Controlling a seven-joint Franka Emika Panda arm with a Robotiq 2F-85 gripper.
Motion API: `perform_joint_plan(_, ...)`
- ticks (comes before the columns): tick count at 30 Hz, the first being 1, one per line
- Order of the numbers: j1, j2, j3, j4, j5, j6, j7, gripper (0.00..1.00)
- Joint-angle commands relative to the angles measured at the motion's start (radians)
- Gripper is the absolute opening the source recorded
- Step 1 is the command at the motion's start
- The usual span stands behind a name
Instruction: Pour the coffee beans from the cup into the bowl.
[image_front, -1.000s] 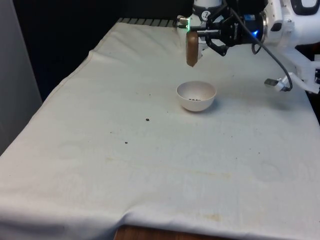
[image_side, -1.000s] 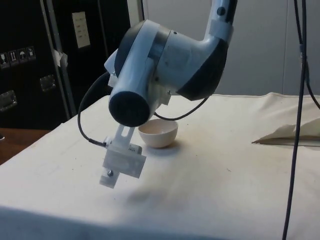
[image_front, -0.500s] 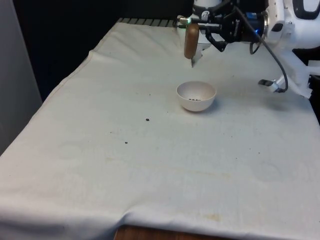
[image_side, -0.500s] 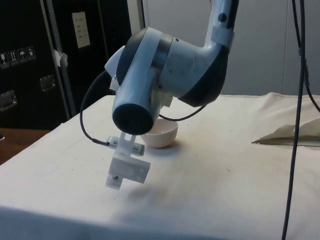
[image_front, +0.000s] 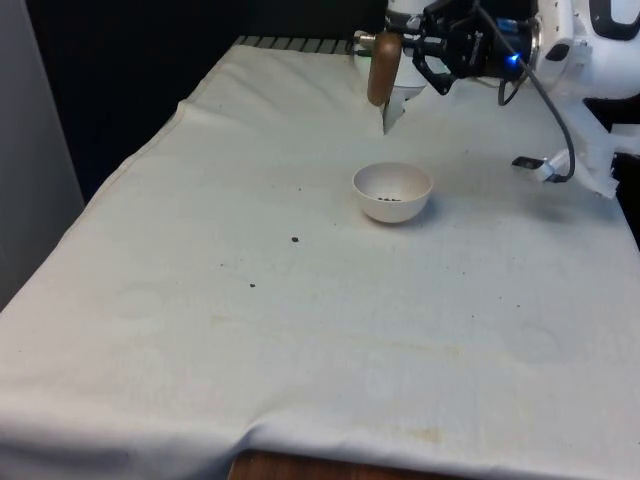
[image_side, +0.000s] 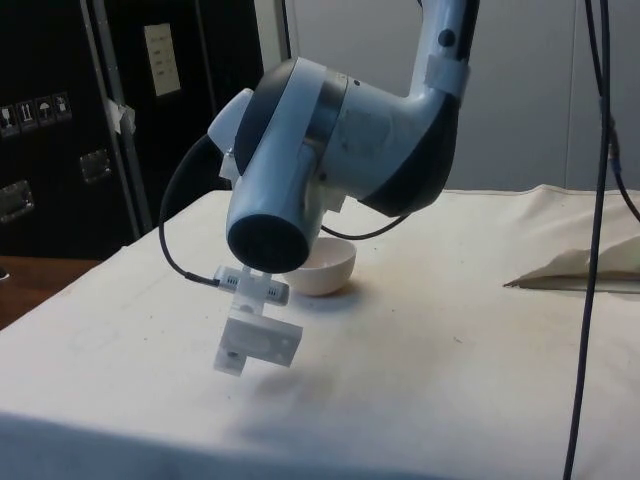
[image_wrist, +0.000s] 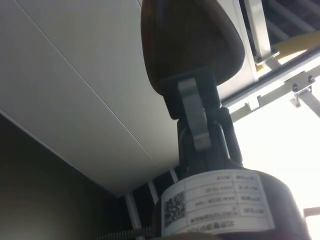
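One brown cup (image_front: 381, 70) clamped sideways between the jaws of the black gripper (image_front: 405, 62), fingers closed onto its wall and set nearly shut; in the wrist view the same cup (image_wrist: 189, 42) held with a grey finger (image_wrist: 192, 112) pressed flat against its dark side. Raised well above the cloth, cup long axis near upright in the front view, hanging out from the jaws towards the front view's left. Which end is the mouth: cannot tell.

Below the jaws and a little nearer the front camera, well apart from them, a white bowl (image_front: 393, 192) standing upright on the white tablecloth (image_front: 300, 330), with a few dark coffee beans (image_front: 388, 198) lying in its bottom. Same bowl (image_side: 326, 268) partly hidden behind the arm's wrist in the side view.

Out on the cloth, well away from the jaws towards the front view's left and beyond the bowl, two stray beans: one (image_front: 294, 239) nearer the bowl, another (image_front: 251, 285) farther off. Neither touching bowl nor cup.
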Motion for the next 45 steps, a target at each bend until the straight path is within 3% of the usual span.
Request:
perform_joint_plan(1, 0.001, 0.000, 0.000, 0.003, -0.001, -0.001, -0.007, 0.00)
perform_joint_plan(9, -0.001, 0.002, 0.003, 0.000, 0.000, -0.001, 0.002, 0.00)
perform_joint_plan(17, -0.026, -0.009, 0.005, 0.005, 0.005, 0.044, -0.001, 0.00)
perform_joint_plan(18, -0.016, 0.001, 0.000, 0.010, 0.001, 0.024, 0.003, 0.00)
perform_joint_plan(19, -0.032, -0.016, 0.004, 0.002, 0.005, 0.055, -0.001, 0.00)
perform_joint_plan(27, -0.054, -0.039, -0.009, -0.011, 0.012, 0.108, 0.010, 0.00)
perform_joint_plan(28, -0.043, -0.029, -0.016, -0.004, 0.009, 0.088, 0.010, 0.00)
perform_joint_plan(29, -0.056, -0.043, -0.012, -0.014, 0.013, 0.116, 0.011, 0.00)
perform_joint_plan(35, -0.069, -0.072, -0.029, -0.025, 0.024, 0.170, 0.012, 0.00)
perform_joint_plan(37, -0.073, -0.080, -0.035, -0.027, 0.026, 0.186, 0.011, 0.00)
perform_joint_plan(38, -0.061, -0.068, -0.040, -0.019, 0.021, 0.161, 0.012, 0.00)
perform_joint_plan(39, -0.074, -0.085, -0.038, -0.028, 0.028, 0.194, 0.011, 0.00)
perform_joint_plan(45, -0.079, -0.109, -0.062, -0.031, 0.039, 0.251, 0.009, 0.00)
